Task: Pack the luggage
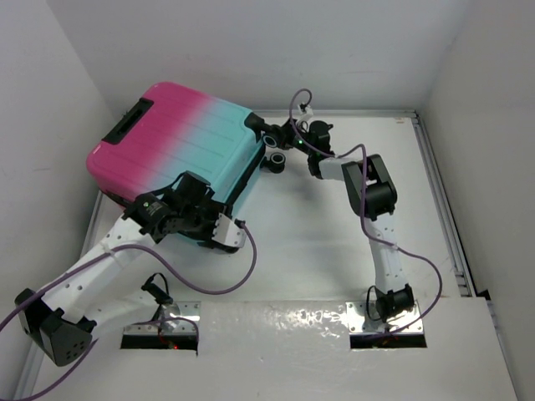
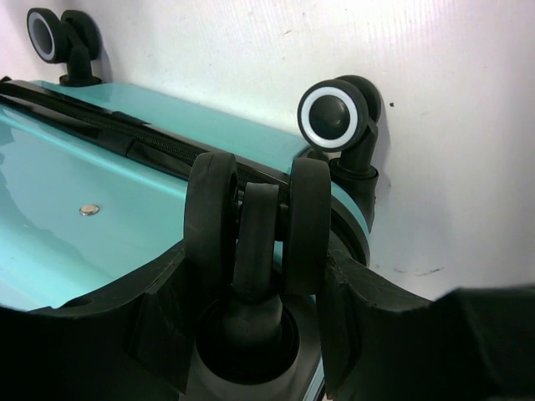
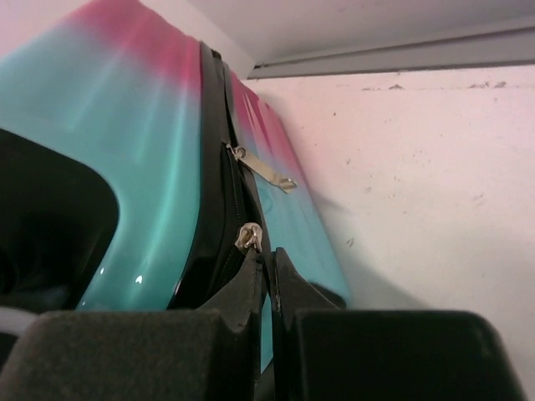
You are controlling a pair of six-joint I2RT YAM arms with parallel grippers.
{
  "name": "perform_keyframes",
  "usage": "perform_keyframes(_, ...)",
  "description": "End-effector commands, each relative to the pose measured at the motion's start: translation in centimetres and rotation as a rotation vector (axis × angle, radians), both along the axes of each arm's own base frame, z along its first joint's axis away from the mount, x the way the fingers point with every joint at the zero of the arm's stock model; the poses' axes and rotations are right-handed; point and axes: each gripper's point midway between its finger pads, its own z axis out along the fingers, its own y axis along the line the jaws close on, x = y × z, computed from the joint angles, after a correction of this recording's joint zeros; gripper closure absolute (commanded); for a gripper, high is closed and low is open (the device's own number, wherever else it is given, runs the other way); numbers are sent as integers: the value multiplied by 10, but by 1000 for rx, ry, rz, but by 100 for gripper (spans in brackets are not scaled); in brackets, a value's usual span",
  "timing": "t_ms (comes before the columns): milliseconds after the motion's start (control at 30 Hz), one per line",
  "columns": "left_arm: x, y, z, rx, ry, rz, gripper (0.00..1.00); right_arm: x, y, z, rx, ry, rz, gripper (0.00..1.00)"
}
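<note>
**Top view:** A white table (image 1: 318,251) is boxed in by plain white walls on three sides. A metal rail (image 1: 439,192) is seen along its right edge. The luggage (image 1: 180,146) is laid flat in the far-left corner with its broad ribbed face up. Its hard glossy shell is graded pink to teal, and a black handle (image 1: 132,121) is set at the pink end. Little clearance is seen at the left wall. Open table surface is seen right of the case. The left gripper (image 1: 209,219) is placed at the near teal corner, the right gripper (image 1: 261,127) at the far teal corner.

**Left wrist:** The luggage (image 2: 100,234) shell is shown smooth and reflective, with one small metal rivet (image 2: 89,210). A black zipper band (image 2: 125,138) is run along the seam. A black twin wheel (image 2: 255,225) is seated in the left gripper (image 2: 255,292). It is clamped between the fingers (image 2: 159,326), jaws part-spread around it. A white-ringed caster (image 2: 334,115) is seen just beyond, and a second one (image 2: 52,38) at the far corner. Lightly scuffed white table (image 2: 451,167) is seen past the case edge.

**Right wrist:** The right gripper (image 3: 267,267) is seen with jaws pressed together. Its tips are placed at the silver zipper slider (image 3: 248,238) on the black seam of the luggage (image 3: 109,134). Whether the slider's tab is nipped cannot be told. A flat metal pull (image 3: 267,174) is laid further along the seam. Matte, specked table (image 3: 418,184) is seen to the right, up to a grey rail (image 3: 401,54).
</note>
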Motion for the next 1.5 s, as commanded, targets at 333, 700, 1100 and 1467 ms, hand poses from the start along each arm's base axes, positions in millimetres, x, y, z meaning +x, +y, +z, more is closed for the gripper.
perform_keyframes(333,-43,34,-22,71,164,129,100,-3,80,-4,-91,-141,198,100)
perform_keyframes(700,70,-35,166,-661,-96,630,0,-60,85,14,-58,-154,242,100)
perform_keyframes(1100,162,198,208,-889,-259,1494,17,-93,86,14,-85,-151,245,100)
perform_keyframes(1467,42,397,69,-748,-189,2306,54,-122,95,15,-112,-176,262,100)
